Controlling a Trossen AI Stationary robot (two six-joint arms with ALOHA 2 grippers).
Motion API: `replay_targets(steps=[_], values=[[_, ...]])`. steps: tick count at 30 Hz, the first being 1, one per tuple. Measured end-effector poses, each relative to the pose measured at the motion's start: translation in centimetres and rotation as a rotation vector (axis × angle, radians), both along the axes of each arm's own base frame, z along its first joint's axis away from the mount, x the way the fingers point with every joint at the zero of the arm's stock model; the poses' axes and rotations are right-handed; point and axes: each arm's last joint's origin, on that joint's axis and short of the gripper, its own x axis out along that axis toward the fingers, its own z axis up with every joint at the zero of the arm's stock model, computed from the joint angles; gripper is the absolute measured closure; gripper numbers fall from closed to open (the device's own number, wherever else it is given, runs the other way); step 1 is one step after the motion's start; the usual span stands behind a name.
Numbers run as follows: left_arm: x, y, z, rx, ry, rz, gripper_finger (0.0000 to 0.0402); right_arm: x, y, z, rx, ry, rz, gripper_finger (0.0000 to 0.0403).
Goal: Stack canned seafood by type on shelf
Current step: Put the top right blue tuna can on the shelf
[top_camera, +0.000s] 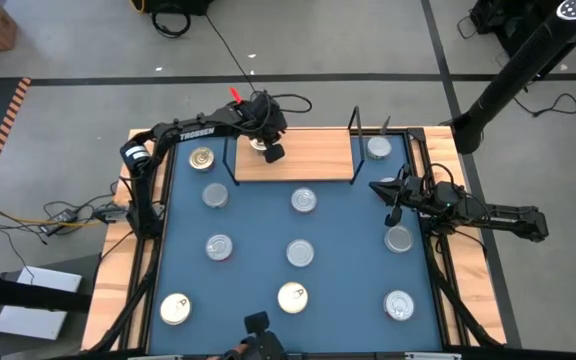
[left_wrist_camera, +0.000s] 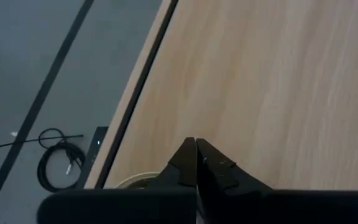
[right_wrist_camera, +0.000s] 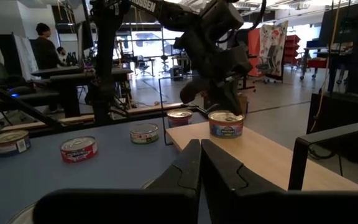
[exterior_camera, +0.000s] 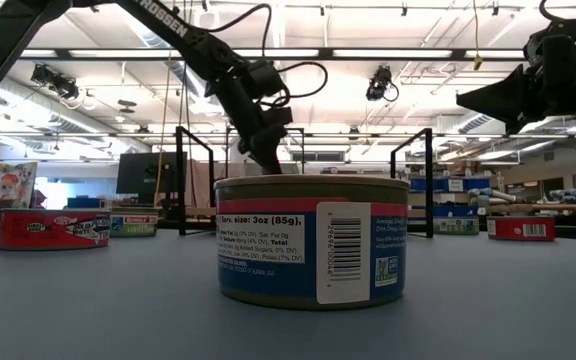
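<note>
The shelf [top_camera: 303, 160] is a light-wood board with black wire frames at its ends, at the table's far side. One tin [top_camera: 258, 146] [right_wrist_camera: 225, 123] stands on its left part. My left gripper [top_camera: 271, 150] [left_wrist_camera: 196, 152] is shut, close over this tin, whose rim [left_wrist_camera: 132, 181] shows beside the fingers. Several more tins lie flat on the blue table, among them a gold one [top_camera: 202, 158] left of the shelf, a silver one [top_camera: 304, 201] and one [top_camera: 379, 148] right of the shelf. My right gripper [top_camera: 392, 202] [right_wrist_camera: 200, 163] is shut and hovers above the table's right side. My left gripper comes down at a slant from the table's left over the tin on the shelf [right_wrist_camera: 225, 116], fingers shut. I cannot tell whether the fingertips touch its lid. The tin stands upright on the board.
Tins are scattered over the table: [top_camera: 215, 196], [top_camera: 219, 247], [top_camera: 300, 252], [top_camera: 292, 297], [top_camera: 175, 309], [top_camera: 399, 238], [top_camera: 399, 305]. One blue-labelled tin [exterior_camera: 313, 240] stands close before the low camera. The shelf's right half is bare wood. A person [right_wrist_camera: 42, 43] stands in the room behind.
</note>
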Motion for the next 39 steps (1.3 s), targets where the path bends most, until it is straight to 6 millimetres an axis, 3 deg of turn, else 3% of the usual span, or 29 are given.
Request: replay_targets(steps=[19, 39], values=[[-0.6, -0.9, -0.8, -0.027, 0.133, -0.096, 0.0401, 0.0, 0.0, 0.1, -0.001, -0.007, 0.005, 0.038], [-1.4, 0.1, -0.8, 0.038, 0.197, -0.011, 0.0401, 0.0, 0.0, 0.1, -0.001, -0.007, 0.006, 0.038]])
